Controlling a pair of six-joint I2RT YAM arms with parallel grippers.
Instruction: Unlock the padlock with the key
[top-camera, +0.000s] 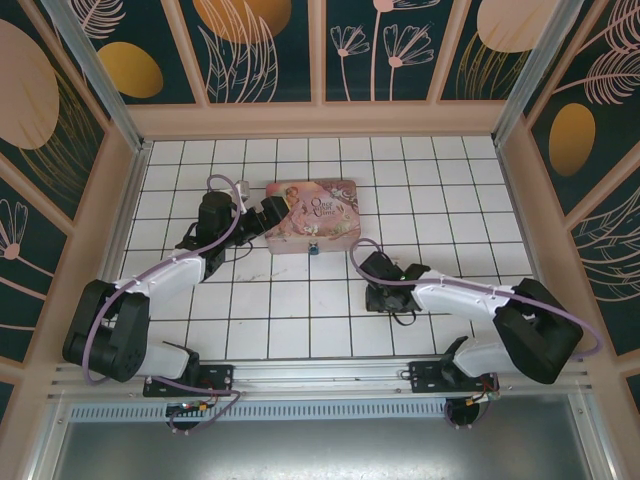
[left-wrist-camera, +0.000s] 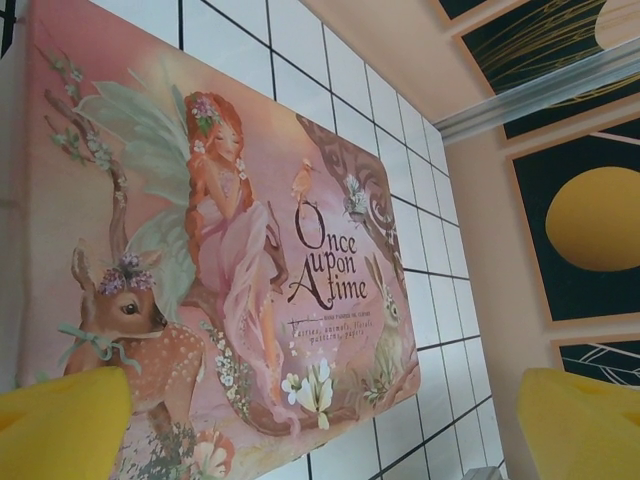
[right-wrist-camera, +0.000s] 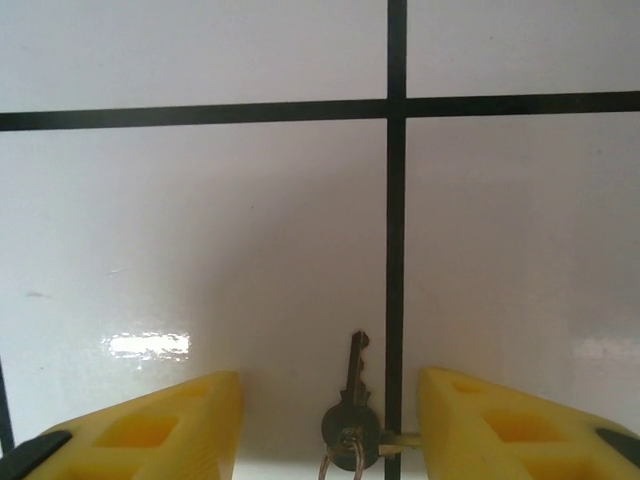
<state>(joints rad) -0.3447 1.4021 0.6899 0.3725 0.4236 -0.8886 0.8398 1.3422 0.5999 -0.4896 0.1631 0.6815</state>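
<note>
Top external view, starting at the left: the left gripper (top-camera: 268, 213) reaches in high toward the left end of the pink tin (top-camera: 312, 215), which lies flat on the white tiled floor (top-camera: 290, 300). On the left wrist camera its yellow fingers (left-wrist-camera: 60, 425) stand wide apart with nothing between them, and the tin's fairy-and-deer lid (left-wrist-camera: 250, 250) lies ahead of them. The padlock (top-camera: 314, 248), a tiny blue speck, sits at the middle of the tin's near edge; whether it is attached there is too small to tell. Further right, the right gripper (top-camera: 383, 298) points down at the floor, well apart from the tin. Its wrist camera shows the yellow fingers (right-wrist-camera: 150, 420) spread, and the key (right-wrist-camera: 352, 400) lying flat on a tile between them, on a ring (right-wrist-camera: 340, 462), just left of a black grout line (right-wrist-camera: 396, 250). The left finger is clear of the key; contact on the other side I cannot tell.
</note>
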